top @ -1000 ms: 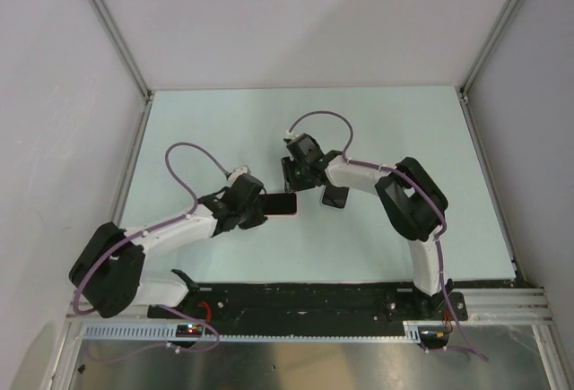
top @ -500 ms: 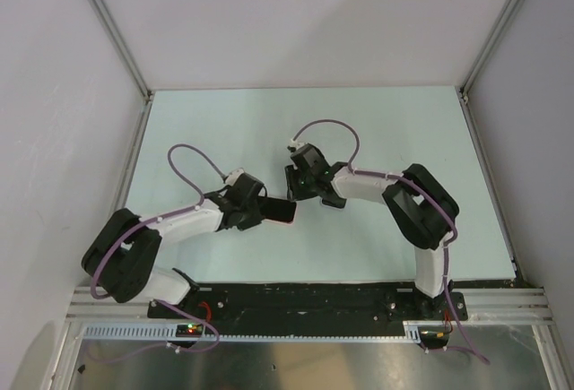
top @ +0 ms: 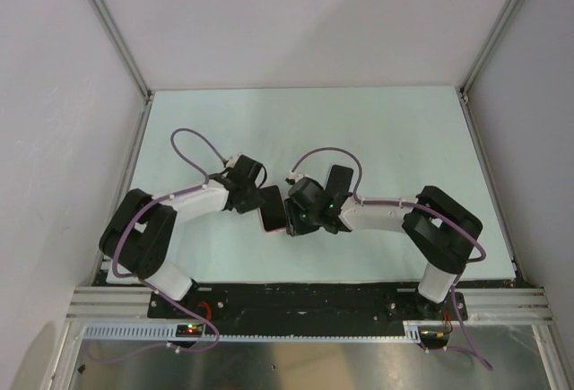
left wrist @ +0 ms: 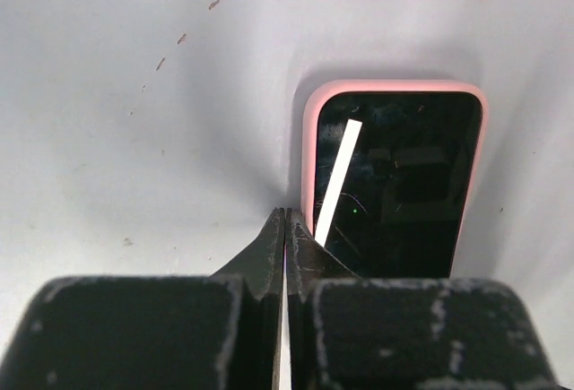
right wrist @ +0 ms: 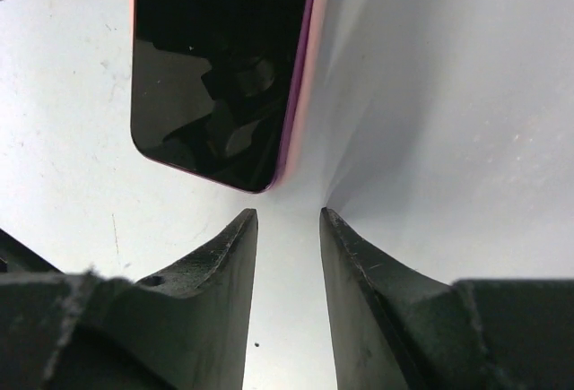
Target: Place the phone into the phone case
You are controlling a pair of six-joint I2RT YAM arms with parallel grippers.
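Observation:
The black phone (left wrist: 395, 175) lies face up inside the salmon-pink phone case (left wrist: 308, 152), whose rim shows round three of its sides. Both rest flat on the table between the two arms, the phone (top: 272, 204) and the case (top: 268, 228) lying there in the top view. My left gripper (left wrist: 285, 217) is shut, its tips pressed together against the case's left rim, holding nothing. My right gripper (right wrist: 287, 215) is open with bare table between its fingers, just short of the case's rounded corner (right wrist: 269, 184). From above, the left gripper (top: 255, 195) and right gripper (top: 292, 214) flank the case.
The pale table (top: 404, 130) is bounded by white walls with aluminium posts at the back corners. Purple cables loop over both arms. A black base rail (top: 305, 300) runs along the near edge.
The case with the phone has turned from lying crosswise to nearly lengthwise and sits slightly nearer. My right gripper swung down beside its right edge. My left arm pulled in, its fingers staying shut.

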